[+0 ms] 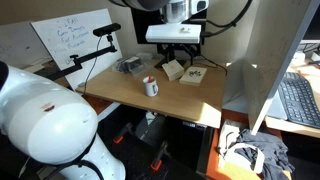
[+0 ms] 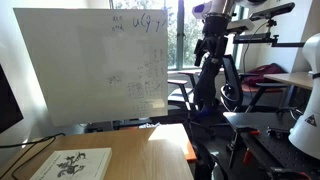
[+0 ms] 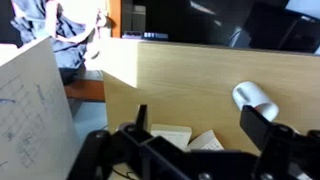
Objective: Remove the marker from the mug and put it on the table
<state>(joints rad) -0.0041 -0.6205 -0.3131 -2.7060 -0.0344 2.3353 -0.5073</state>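
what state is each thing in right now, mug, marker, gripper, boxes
mug: upright on the table, not gripped
marker: standing in the mug, not yet removed
gripper: open, empty, raised above the table
tan boxes: resting on the table behind the mug

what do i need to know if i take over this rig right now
Gripper: open, empty, above the table.
Mug: upright on the table, marker seemingly in it, only a reddish tip shows.
Done: nothing yet.
Left: descend over the mug, grip the marker, lift it out, lay it on the table.
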